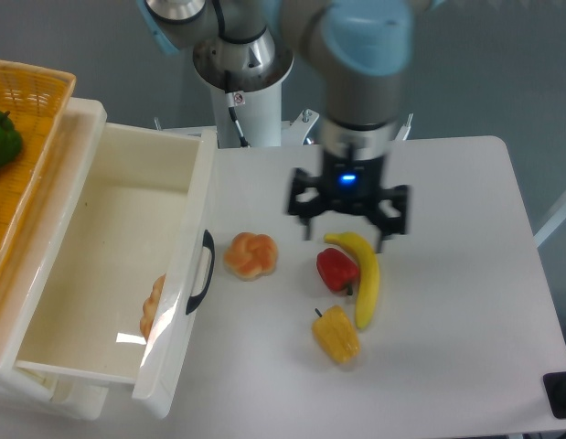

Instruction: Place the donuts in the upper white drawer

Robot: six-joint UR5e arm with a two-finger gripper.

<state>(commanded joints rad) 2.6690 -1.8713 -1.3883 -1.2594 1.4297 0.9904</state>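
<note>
The upper white drawer [177,302] stands pulled open at the left, its black handle [202,272] facing the table. One golden donut [153,306] lies inside it against the front panel, partly hidden by it. The round knotted bun donut [250,255] lies on the white table just right of the handle. My gripper [347,229] hangs over the table to the right of the bun, above the red pepper and the banana's top end. Its fingers are spread open and hold nothing.
A red pepper [336,269], a banana [365,274] and a yellow pepper [336,334] lie under and in front of the gripper. A woven orange basket [31,101] with a green pepper [1,139] sits on top at far left. A black object [561,395] sits at the bottom right corner.
</note>
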